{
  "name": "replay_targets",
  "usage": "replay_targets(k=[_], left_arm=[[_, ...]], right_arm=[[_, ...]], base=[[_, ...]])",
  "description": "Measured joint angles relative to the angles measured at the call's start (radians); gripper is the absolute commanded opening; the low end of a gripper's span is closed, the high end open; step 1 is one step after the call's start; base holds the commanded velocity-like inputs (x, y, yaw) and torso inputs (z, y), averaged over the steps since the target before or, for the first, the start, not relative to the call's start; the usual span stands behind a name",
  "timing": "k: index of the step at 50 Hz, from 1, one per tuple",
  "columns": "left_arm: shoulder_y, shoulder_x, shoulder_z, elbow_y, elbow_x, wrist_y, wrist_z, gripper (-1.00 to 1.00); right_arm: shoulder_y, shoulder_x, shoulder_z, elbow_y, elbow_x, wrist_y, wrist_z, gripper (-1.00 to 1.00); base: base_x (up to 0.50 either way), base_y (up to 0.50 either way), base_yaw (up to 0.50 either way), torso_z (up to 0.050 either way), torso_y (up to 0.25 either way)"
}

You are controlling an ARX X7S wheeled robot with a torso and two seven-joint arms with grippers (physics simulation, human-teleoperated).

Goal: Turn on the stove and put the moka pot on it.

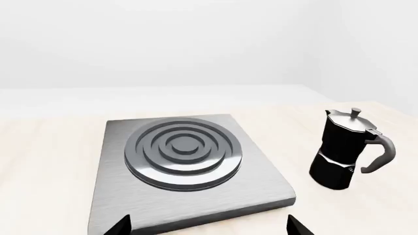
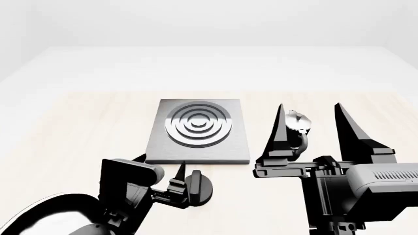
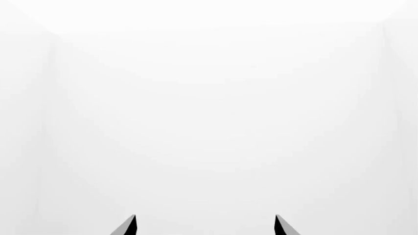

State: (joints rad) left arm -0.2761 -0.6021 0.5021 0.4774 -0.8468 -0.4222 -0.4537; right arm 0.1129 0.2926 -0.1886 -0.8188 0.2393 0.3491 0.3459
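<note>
In the left wrist view, the stove [image 1: 186, 166] is seen lying flat on the pale table [image 1: 46, 161], its rings bare; the moka pot [image 1: 343, 149] stands upright just beside the plate, apart from it, its handle turned away from the plate; only two fingertips of the left gripper [image 1: 209, 227] are shown, set well apart.

In the head view, the left gripper [image 2: 162, 169] is spread open near the plate's near edge, with the black knob [image 2: 197, 187] just beside one finger; whether it is touched cannot be told. The right gripper [image 2: 310, 132] is raised, its fingers wide, partly framing the pot, which is judged nearer this arm; open table lies around.

In the right wrist view, only blank wall and two parted tips are shown.
</note>
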Motion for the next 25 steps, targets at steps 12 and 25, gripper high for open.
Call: replay_targets(k=[12,25], left_arm=[[-0.007,0.045,0.038,-0.110,-0.031,-0.012,0.067,1.00],[-0.021,0.087,0.069,-0.206,-0.042,-0.010,0.134,1.00]], right_arm=[[-0.007,0.008,-0.005,0.005,0.001,-0.016,0.005,1.00],[-0.004,0.016,-0.008,0.000,0.008,-0.013,0.014,1.00]], base=[[0.00,0.00,0.00,0.000,0.000],[0.00,0.00,0.00,0.000,0.000]])
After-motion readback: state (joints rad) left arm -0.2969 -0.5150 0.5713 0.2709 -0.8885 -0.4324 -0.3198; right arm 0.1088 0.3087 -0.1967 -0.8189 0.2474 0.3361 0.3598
